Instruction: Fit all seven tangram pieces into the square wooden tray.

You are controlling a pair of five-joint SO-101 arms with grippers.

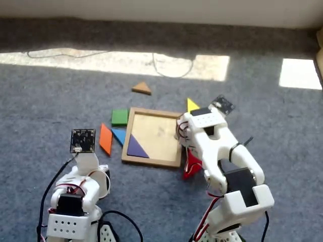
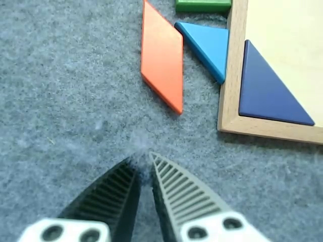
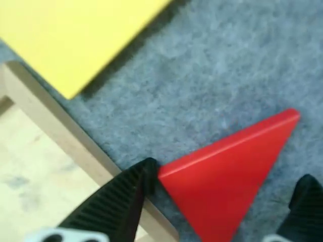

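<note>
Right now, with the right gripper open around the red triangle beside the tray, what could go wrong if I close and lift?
1. The right gripper has one finger close against the rim of the tray; closing may nudge the tray and shift the dark blue triangle inside.
2. The fingers would bear on slanted edges of the red triangle, so it may slip out or twist.

Smooth matt wooden tray (image 1: pixel 151 162) on fuzzy carpet (image 1: pixel 50 96)

Sun patches on carpet (image 1: pixel 50 111) (soft shadows)
</note>
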